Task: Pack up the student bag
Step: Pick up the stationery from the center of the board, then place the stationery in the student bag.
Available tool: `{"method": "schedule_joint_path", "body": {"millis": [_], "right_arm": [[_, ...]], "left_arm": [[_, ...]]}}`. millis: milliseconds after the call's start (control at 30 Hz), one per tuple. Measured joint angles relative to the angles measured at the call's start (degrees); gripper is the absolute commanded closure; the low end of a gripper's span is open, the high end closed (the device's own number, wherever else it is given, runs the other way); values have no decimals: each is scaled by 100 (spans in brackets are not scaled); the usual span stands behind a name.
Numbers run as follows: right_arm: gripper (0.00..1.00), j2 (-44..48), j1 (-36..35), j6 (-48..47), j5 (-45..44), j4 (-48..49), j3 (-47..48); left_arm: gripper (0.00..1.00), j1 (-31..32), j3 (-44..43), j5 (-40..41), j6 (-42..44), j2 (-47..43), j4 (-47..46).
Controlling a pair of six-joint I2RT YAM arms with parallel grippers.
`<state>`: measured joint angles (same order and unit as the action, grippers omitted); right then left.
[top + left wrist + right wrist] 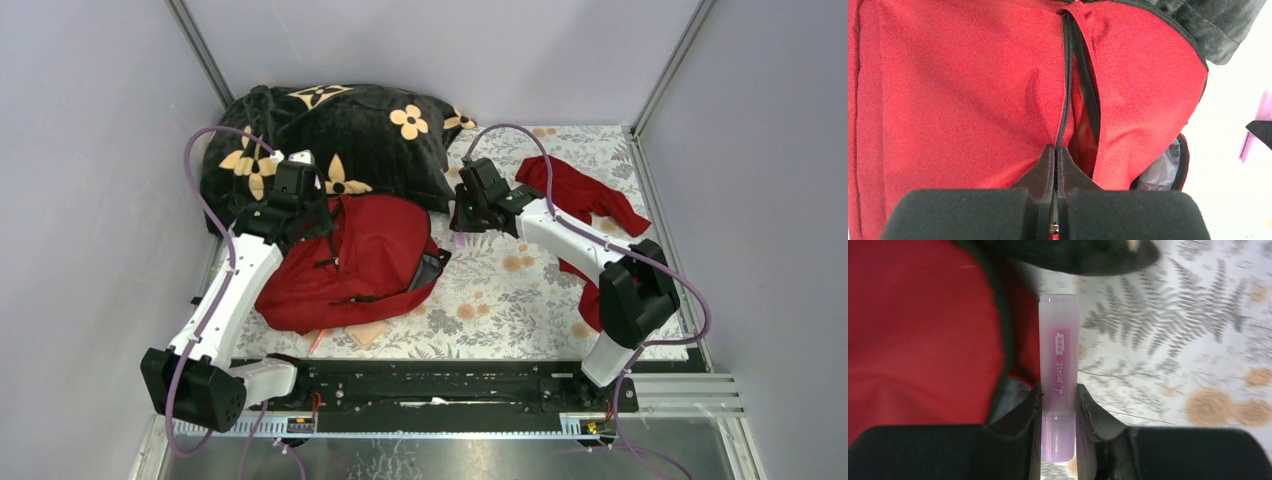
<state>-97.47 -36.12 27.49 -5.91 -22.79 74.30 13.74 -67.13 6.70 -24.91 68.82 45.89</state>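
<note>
The student bag (365,260) is a dark-red backpack lying on the floral mat, left of centre, with its grey-lined opening (428,270) facing right. My left gripper (305,215) sits at the bag's upper left. In the left wrist view it (1055,148) is shut on the black zipper edge of the student bag (958,90). My right gripper (462,226) hovers just right of the bag's opening. Its jaws (1059,390) are shut on a translucent purple marker (1059,355), which points toward the black plush blanket.
A black plush blanket with orange flowers (340,130) is heaped behind the bag. A limp red garment (585,195) lies at the back right, under the right arm. A tan flat item (367,333) pokes out beneath the bag's near edge. Walls close in on both sides.
</note>
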Motion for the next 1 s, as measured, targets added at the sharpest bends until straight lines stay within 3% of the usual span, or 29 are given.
{"method": "schedule_joint_path", "body": {"millis": [233, 533, 1000], "right_arm": [[100, -166, -372, 374, 1082, 251, 975], [100, -1550, -1226, 734, 2243, 723, 2894], [100, -2262, -1377, 1257, 3121, 789, 2756]], "left_arm": [[100, -219, 48, -262, -114, -103, -42], [100, -363, 225, -592, -260, -203, -221], [100, -485, 374, -885, -396, -328, -437]]}}
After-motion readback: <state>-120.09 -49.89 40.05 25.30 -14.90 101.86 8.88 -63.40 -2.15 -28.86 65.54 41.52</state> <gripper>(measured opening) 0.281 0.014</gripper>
